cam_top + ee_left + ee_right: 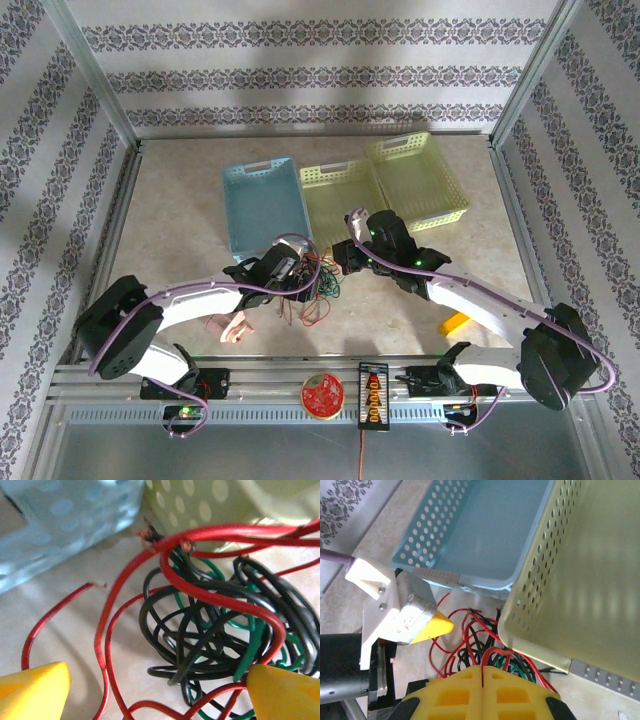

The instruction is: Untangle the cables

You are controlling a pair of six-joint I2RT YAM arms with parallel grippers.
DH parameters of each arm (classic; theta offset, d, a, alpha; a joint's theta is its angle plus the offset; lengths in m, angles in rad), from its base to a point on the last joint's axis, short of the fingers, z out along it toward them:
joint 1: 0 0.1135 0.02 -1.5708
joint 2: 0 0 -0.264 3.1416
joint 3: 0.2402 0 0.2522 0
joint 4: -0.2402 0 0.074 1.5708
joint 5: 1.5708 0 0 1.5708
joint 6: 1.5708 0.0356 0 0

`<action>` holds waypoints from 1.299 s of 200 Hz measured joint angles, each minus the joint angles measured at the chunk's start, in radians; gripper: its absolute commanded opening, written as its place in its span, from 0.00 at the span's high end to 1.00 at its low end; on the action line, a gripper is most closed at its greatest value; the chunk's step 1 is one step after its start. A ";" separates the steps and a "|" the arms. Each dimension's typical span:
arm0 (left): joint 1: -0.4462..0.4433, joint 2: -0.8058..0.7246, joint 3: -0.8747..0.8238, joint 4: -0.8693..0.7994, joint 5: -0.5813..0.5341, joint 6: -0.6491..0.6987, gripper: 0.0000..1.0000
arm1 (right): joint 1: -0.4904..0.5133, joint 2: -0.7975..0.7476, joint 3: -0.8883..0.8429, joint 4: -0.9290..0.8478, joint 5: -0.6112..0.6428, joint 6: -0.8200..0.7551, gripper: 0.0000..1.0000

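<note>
The cables (318, 288) lie as one tangle of thin red, green and black strands on the table in front of the baskets. In the left wrist view the knot (215, 630) sits between the two yellow fingertips (32, 692) of my left gripper (160, 695), which stands open, its tips wide apart on either side of the strands. My right gripper (483, 672) is shut, and a red cable (495, 655) runs into the seam between its yellow fingers. From above, the left gripper (300, 275) and the right gripper (345, 262) meet over the tangle.
Just behind the tangle stand a blue basket (262, 205), a pale green basket (345, 200) and a yellow basket (420, 180). The green basket's corner (530, 635) overhangs the cables. At the near edge are a red round object (322, 396) and a black connector strip (373, 395); a yellow piece (455, 323) lies on the right.
</note>
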 measured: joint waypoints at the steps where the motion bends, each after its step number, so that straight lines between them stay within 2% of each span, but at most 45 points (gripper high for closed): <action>1: 0.000 0.003 0.001 0.000 0.001 0.001 0.14 | 0.000 0.000 0.000 0.000 0.000 0.000 1.00; 27: -0.003 0.031 0.013 0.000 0.019 0.009 0.19 | -0.007 0.021 -0.002 -0.004 -0.003 0.000 1.00; 69: -0.012 0.049 0.026 0.001 0.032 0.025 0.25 | -0.020 0.101 -0.002 -0.016 -0.005 0.000 0.94; 110: -0.013 0.058 0.033 0.001 0.035 0.029 0.25 | -0.020 0.133 -0.002 -0.031 -0.004 0.000 0.71; 133: -0.013 0.059 0.034 0.001 0.035 0.030 0.25 | -0.020 0.133 -0.002 -0.031 -0.004 0.007 0.62; 181: -0.024 0.063 0.034 0.001 0.034 0.031 0.25 | -0.020 0.138 -0.002 -0.032 -0.003 0.003 0.61; 211: -0.026 0.067 0.037 0.000 0.029 0.034 0.24 | -0.020 0.146 -0.002 -0.039 0.001 0.002 0.71; 223: -0.026 0.068 0.038 0.001 0.024 0.036 0.22 | -0.020 0.150 -0.002 -0.042 0.002 -0.001 0.73; 260: -0.033 0.074 0.040 0.000 0.008 0.038 0.21 | -0.020 0.158 -0.002 -0.052 0.002 -0.004 0.61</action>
